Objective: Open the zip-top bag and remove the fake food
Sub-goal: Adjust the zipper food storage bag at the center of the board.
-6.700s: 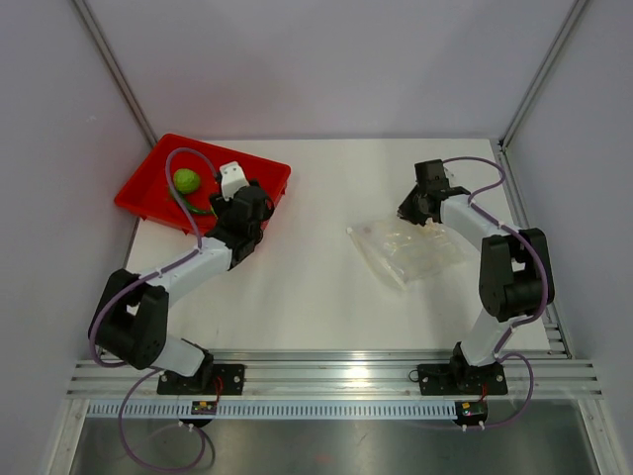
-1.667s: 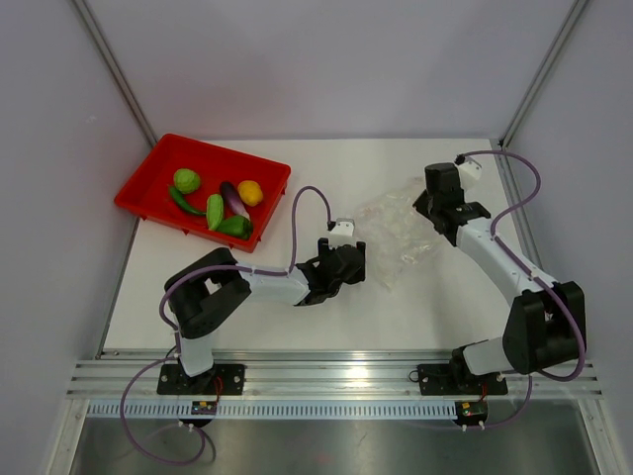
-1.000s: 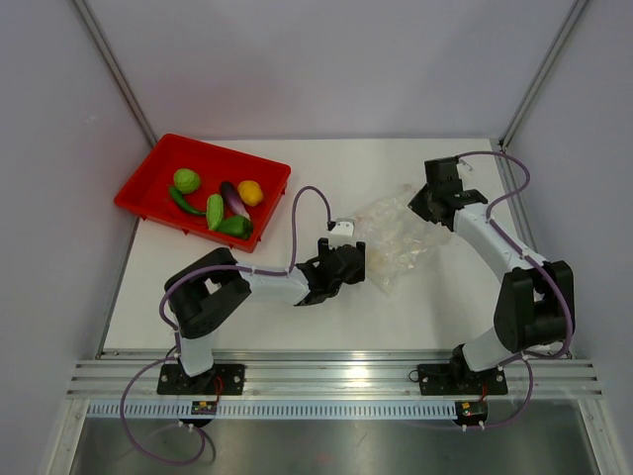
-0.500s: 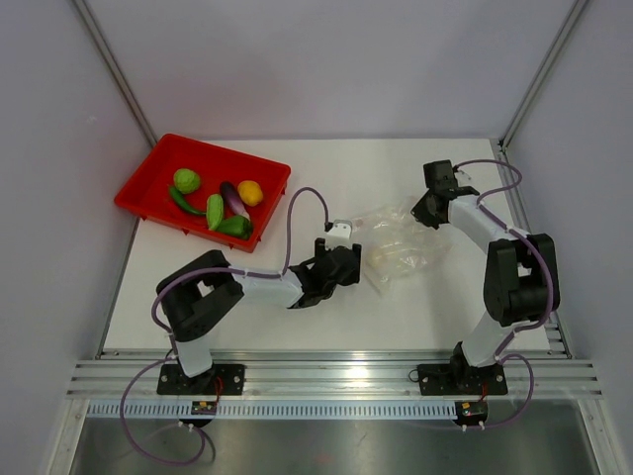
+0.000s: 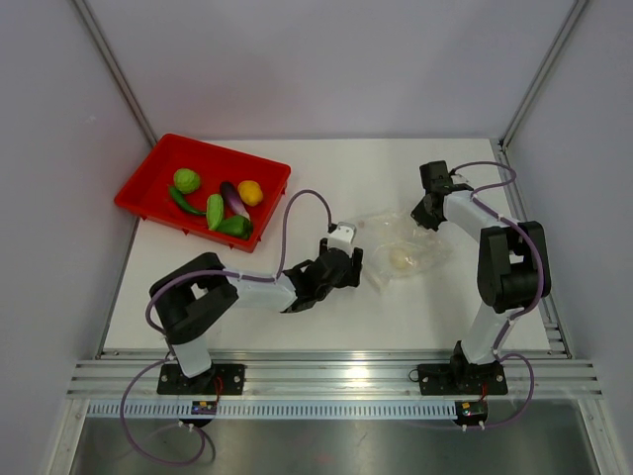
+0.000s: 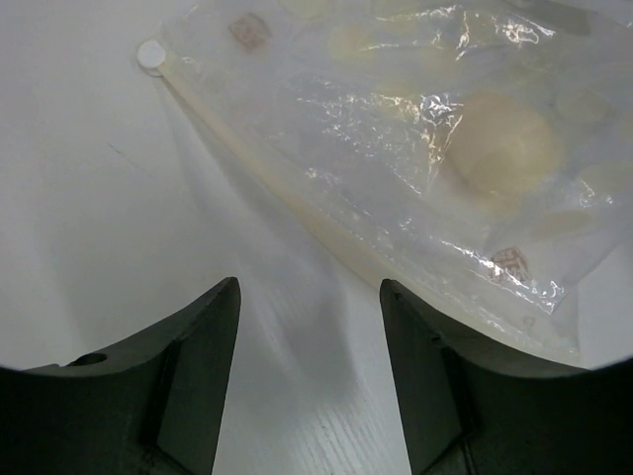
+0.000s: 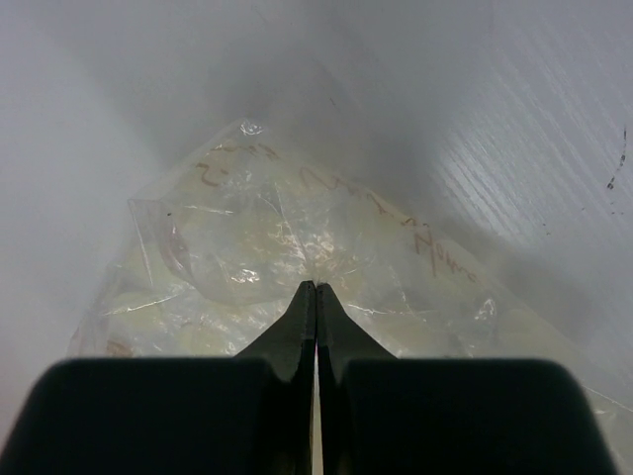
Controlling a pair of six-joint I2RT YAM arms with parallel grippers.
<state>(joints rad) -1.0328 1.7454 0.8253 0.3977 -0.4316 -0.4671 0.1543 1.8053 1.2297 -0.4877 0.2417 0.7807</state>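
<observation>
The clear zip-top bag (image 5: 404, 247) lies crumpled on the white table right of centre, with a pale round piece (image 5: 399, 259) inside it. My right gripper (image 5: 426, 218) is shut, pinching the bag's far edge (image 7: 247, 247); the shut tips (image 7: 316, 285) meet on the plastic. My left gripper (image 5: 353, 260) is open and empty at the bag's left side; its jaws (image 6: 309, 287) stand apart over bare table, short of the zip edge (image 6: 297, 188) and its white slider (image 6: 150, 56). Fake food lies in the red tray (image 5: 148, 198): a round green piece (image 5: 186, 180), a purple one (image 5: 233, 198), a yellow one (image 5: 250, 192).
Grey walls enclose the table on three sides, with metal posts at the back corners. The aluminium rail (image 5: 326, 374) carrying both arm bases runs along the near edge. The left arm's cable (image 5: 297, 203) loops above the table's middle.
The right gripper is still at the bag's far edge. The left gripper has moved from over the red tray to the bag's left side.
</observation>
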